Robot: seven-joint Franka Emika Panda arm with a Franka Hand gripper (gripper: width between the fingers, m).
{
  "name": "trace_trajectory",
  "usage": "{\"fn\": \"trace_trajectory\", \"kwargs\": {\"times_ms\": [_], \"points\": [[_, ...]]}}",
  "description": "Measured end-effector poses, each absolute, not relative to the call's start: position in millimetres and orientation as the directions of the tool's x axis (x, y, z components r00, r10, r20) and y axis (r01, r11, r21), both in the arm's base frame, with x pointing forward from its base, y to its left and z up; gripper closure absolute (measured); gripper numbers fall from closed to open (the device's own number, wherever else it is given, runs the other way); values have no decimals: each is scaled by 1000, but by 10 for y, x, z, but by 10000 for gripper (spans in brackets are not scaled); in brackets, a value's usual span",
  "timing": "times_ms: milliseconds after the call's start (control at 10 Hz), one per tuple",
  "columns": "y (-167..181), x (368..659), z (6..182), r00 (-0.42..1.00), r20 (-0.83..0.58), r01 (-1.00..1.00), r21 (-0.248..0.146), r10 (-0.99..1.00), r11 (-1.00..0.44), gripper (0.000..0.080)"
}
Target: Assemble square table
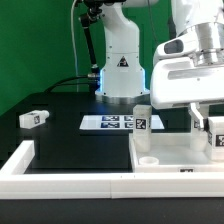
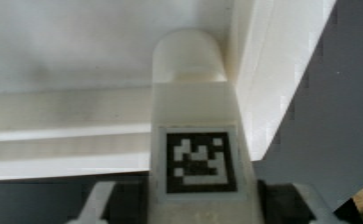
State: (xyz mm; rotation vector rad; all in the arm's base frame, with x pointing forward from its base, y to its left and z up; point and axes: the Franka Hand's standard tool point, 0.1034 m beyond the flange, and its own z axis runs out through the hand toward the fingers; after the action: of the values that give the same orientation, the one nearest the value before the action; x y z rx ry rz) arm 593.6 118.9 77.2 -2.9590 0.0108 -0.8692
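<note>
The end effector (image 2: 192, 203) is pinching a tagged leg block (image 2: 196, 120) at the square slab (image 1: 172, 150), apparently fitting a leg, and the next move is opening the fingers to let go of it.

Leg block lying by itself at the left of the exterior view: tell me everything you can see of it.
The lone leg block is a short white bar, plastic by its look, with a black-and-white tag on the face toward the camera. It lies on its side on the black table, at the exterior view's left, well apart from the marker board and the square slab. Only the table touches it.
</note>
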Motion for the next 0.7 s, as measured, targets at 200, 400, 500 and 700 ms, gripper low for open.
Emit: {"fn": "trace_trajectory", "kwargs": {"times_ms": [200,400,500,700], "points": [[1188,5935,771,842,539,11,-57,-21,-998,508],[1188,5931,763,844,536,11,-57,-21,-998,279],[1188,5931,763,844,536,11,-57,-21,-998,279],[1188,5930,762,844,536,11,-57,-21,-998,158]]}}
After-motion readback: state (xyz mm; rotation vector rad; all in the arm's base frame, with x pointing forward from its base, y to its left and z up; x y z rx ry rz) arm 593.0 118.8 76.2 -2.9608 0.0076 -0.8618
